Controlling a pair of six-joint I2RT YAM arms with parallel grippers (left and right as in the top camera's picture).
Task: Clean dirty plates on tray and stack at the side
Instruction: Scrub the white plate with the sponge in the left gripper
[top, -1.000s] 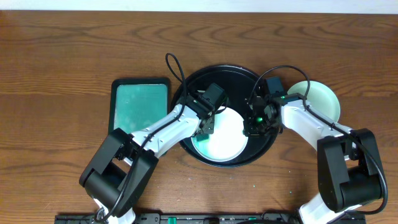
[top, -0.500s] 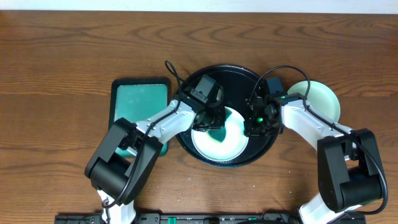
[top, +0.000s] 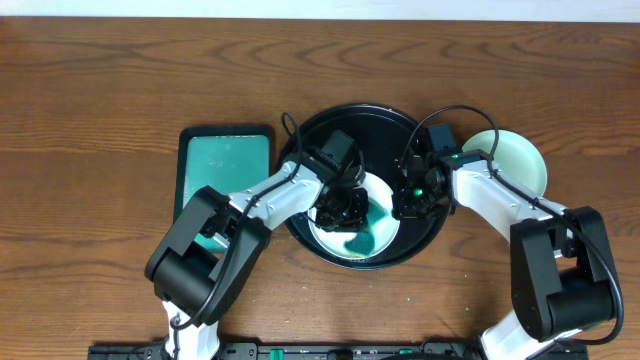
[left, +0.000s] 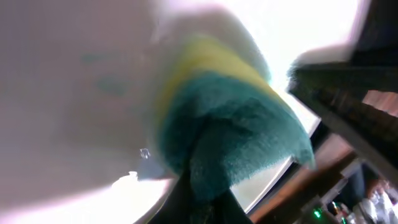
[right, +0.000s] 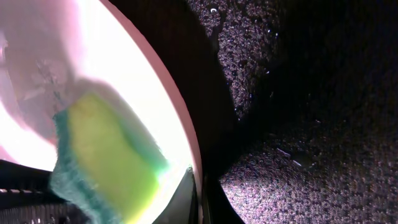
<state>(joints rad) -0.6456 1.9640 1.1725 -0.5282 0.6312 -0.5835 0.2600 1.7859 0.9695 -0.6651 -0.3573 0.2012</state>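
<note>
Left jaws pinching sponge (left: 230, 137) on plate (right: 118, 68); right jaws seemingly clamp its rim, near tray (top: 350, 110) wall

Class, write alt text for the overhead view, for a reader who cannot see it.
Seen from above, the left gripper presses a teal sponge onto a white plate in a round black tray, while the right gripper holds the plate's right rim. A second pale plate lies on the wooden table right of the tray, a rectangular teal tray left.
</note>
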